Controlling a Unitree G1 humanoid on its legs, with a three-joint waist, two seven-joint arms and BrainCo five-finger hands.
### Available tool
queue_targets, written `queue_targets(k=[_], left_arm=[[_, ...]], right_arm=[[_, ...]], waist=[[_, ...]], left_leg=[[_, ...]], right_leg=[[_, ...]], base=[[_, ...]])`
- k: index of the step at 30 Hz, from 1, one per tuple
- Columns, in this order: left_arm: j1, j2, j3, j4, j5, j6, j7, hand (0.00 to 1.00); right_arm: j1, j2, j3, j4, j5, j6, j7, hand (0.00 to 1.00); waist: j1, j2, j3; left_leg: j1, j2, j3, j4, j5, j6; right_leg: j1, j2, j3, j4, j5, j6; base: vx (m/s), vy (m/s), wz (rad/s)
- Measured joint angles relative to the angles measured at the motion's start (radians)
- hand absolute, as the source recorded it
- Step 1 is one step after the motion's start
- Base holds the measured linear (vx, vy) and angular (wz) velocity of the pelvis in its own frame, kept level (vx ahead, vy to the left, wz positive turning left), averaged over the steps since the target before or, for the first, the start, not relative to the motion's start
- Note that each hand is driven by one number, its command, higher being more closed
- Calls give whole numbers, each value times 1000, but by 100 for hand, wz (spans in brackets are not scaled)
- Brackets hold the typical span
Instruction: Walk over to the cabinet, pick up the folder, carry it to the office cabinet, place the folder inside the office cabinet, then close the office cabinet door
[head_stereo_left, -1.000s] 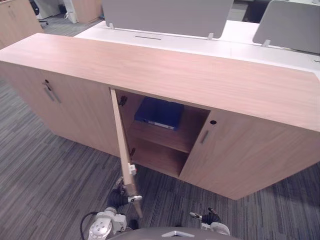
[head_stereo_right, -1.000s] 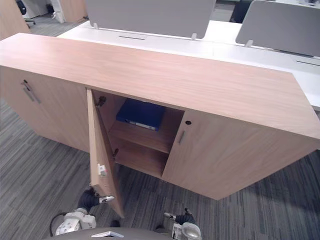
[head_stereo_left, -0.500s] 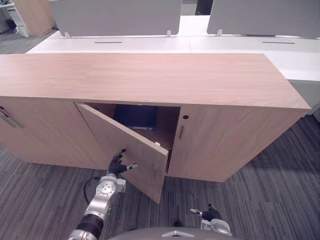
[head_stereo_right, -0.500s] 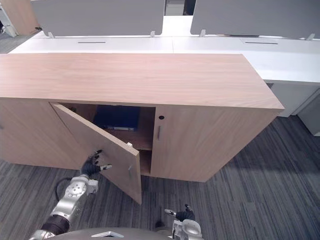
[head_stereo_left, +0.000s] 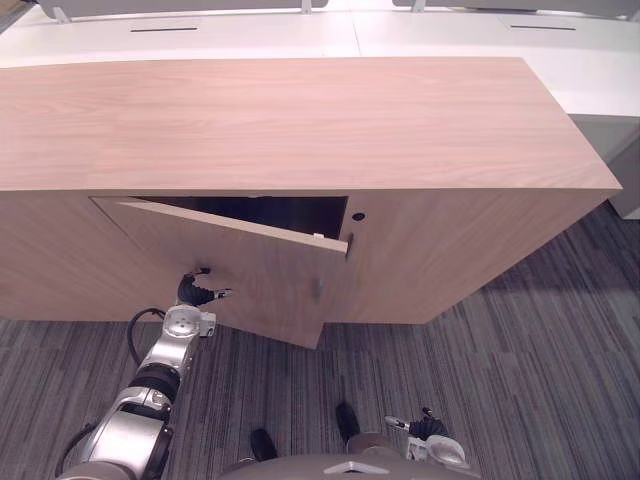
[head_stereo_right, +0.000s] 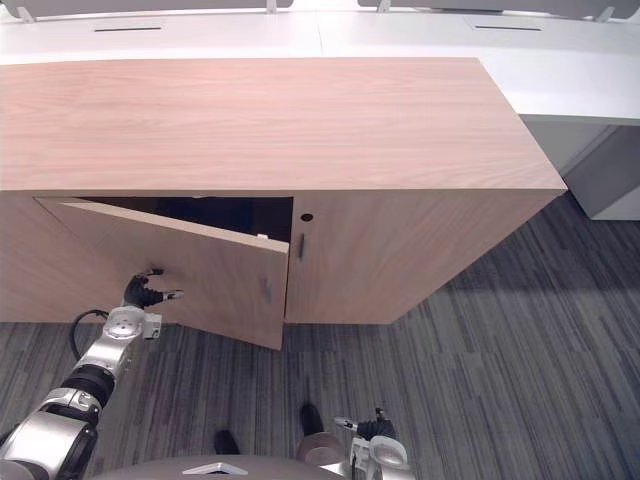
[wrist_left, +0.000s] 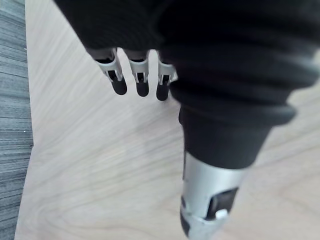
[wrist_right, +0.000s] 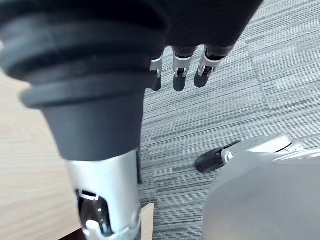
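The long wooden office cabinet (head_stereo_left: 300, 120) stands in front of me. Its middle door (head_stereo_left: 270, 280) is ajar by a narrow wedge at the free edge. The inside (head_stereo_right: 200, 210) is dark, and the folder is hidden behind the door. My left hand (head_stereo_left: 195, 293) rests on the outer face of the door near its middle. In the left wrist view its fingers (wrist_left: 142, 80) are straight against the wood panel (wrist_left: 90, 165), holding nothing. My right hand (head_stereo_left: 425, 430) hangs low by my side, and its fingers (wrist_right: 180, 75) are relaxed and empty over the carpet.
The door to the right (head_stereo_left: 440, 260) is shut, with a keyhole (head_stereo_left: 357, 216) and a small handle (head_stereo_right: 300, 245). White desks (head_stereo_left: 200, 30) stand behind the cabinet. Grey striped carpet (head_stereo_left: 520, 340) runs in front and to the right. A grey unit (head_stereo_right: 610, 180) stands at the far right.
The cabinet door has swung from half open to nearly shut with my left hand on it. The blue folder has gone out of sight. The camera has shifted.
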Motion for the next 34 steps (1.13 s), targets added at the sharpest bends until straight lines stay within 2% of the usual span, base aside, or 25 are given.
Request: queue_targets(k=[9, 14, 18, 20, 22, 24, 28, 30, 34], left_arm=[[-13, -14, -16, -13, 0, -1, -12, 0], [93, -70, -40, -143, -1, -31, -48, 0], [227, -116, -37, -171, -7, -38, -70, 0], [302, -132, -32, -169, -14, -37, -78, 0], [377, -154, 5, -151, -20, -38, -95, 0], [406, -158, 38, -90, -18, -37, -109, 0], [451, -159, 115, 53, 14, -29, -132, 0], [474, -163, 146, 122, 43, -23, -135, 0], [505, -168, 209, 156, 60, -18, -134, 0]], right_arm=[[6, -2, -13, 28, 0, 0, -3, 0], [13, 0, -16, 29, 1, 0, -4, 0], [13, 0, -16, 30, 10, 0, -5, 0], [13, 0, -16, 32, 22, 1, -5, 0], [12, -1, -15, 33, 30, 1, -6, 0], [6, -1, -15, 39, 31, 0, -7, 0], [-13, 1, -15, 72, 31, 1, -5, 0], [-18, 3, -14, 72, 31, 0, -4, 0], [-37, 3, -14, 90, 31, 0, -3, 0]], waist=[[-2, -4, 4], [1, -9, 15], [8, -9, 15], [16, -9, 15], [41, -11, 15], [58, -16, 13], [71, -33, 1], [93, -38, -4], [109, -41, -7]], left_leg=[[10, -2, -3, 0, 0, 0], [39, -1, -17, -1, 0, 0], [45, 1, -17, -1, 0, 0], [51, 1, -20, 0, -1, -1], [54, -1, -31, 0, -1, 0], [53, -5, -51, 0, 0, 0], [53, -16, -81, 0, 4, 5], [53, -25, -84, 0, 4, 6], [53, -38, -93, 0, 8, 11]], right_leg=[[12, -2, -7, -4, 3, -4], [52, -2, -19, -13, 0, -7], [57, 1, -18, -13, 0, -7], [64, 1, -18, -14, 0, -7], [69, 0, -19, -15, 0, -6], [72, -2, -27, -20, -1, -3], [84, -10, -44, -20, -8, 4], [84, -19, -44, -20, -7, 7], [88, -31, -48, -20, -4, 12]], base=[[-36, -33, 0], [-25, -31, 6], [-35, -39, -1], [0, 0, 0], [-40, -31, 4], [-57, -26, 14], [-41, -15, 19], [-38, 11, 2], [-30, 17, 5]])
